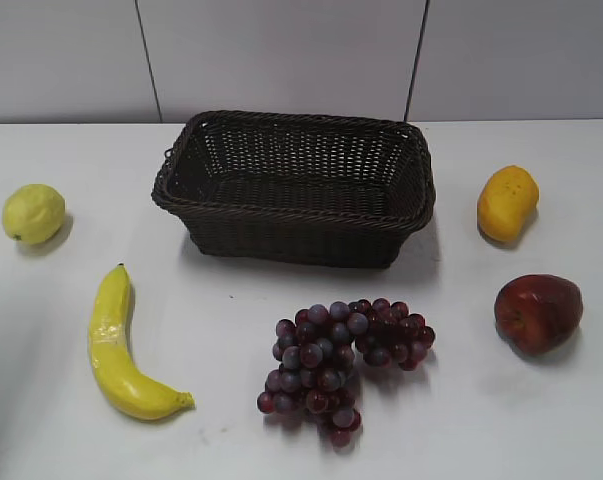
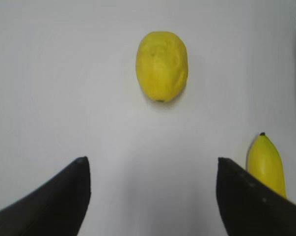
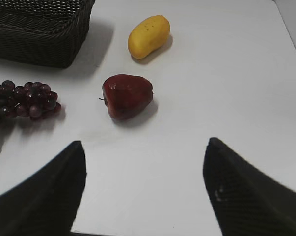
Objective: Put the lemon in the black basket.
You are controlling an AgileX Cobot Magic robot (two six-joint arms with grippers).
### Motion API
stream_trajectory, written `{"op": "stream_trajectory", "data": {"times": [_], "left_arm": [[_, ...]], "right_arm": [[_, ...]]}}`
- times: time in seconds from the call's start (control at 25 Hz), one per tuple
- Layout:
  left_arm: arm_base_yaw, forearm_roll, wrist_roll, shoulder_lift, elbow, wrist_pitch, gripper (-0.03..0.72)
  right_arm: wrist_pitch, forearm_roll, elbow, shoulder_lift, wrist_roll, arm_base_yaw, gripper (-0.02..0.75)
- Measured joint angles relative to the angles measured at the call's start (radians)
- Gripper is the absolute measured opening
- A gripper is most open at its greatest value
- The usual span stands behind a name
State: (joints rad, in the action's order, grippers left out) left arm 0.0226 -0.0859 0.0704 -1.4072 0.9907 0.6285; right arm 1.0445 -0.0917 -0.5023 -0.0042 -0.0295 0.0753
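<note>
Starting from the left, the lemon [image 1: 32,213] sits alone on the white surface [image 1: 231,420], straight ahead of the left gripper [image 2: 152,169], whose jaws are spread wide with nothing between them, so it looks lined up for a clean approach, though the banana [image 2: 266,164] tip sits just beside the right-hand jaw. The black basket [image 1: 293,186] is well off to the right of those jaws, open-topped and empty. Right gripper [image 3: 144,169] jaws are spread too, holding nothing, with the apple [image 3: 126,95] ahead of them.

I can read no text, label, brand, number or sign anywhere in my three views right now.
</note>
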Motion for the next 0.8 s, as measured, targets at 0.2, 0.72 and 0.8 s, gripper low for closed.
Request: {"op": "stream_trajectory", "data": {"times": [0.2, 0.72, 0.8], "left_arm": [[0.0, 0.001, 0.0, -0.224, 0.217, 0.107, 0.599], [0.0, -0.001, 0.038, -0.606, 0.478, 0.193, 0.6], [0.0, -0.002, 0.042, -0.642, 0.495, 0.192, 0.6]], "right_arm": [[0.0, 0.0, 0.0, 0.0, 0.0, 0.0, 0.561], [0.0, 0.0, 0.0, 0.0, 0.0, 0.0, 0.561], [0.0, 0.0, 0.0, 0.0, 0.0, 0.0, 0.561]]}}
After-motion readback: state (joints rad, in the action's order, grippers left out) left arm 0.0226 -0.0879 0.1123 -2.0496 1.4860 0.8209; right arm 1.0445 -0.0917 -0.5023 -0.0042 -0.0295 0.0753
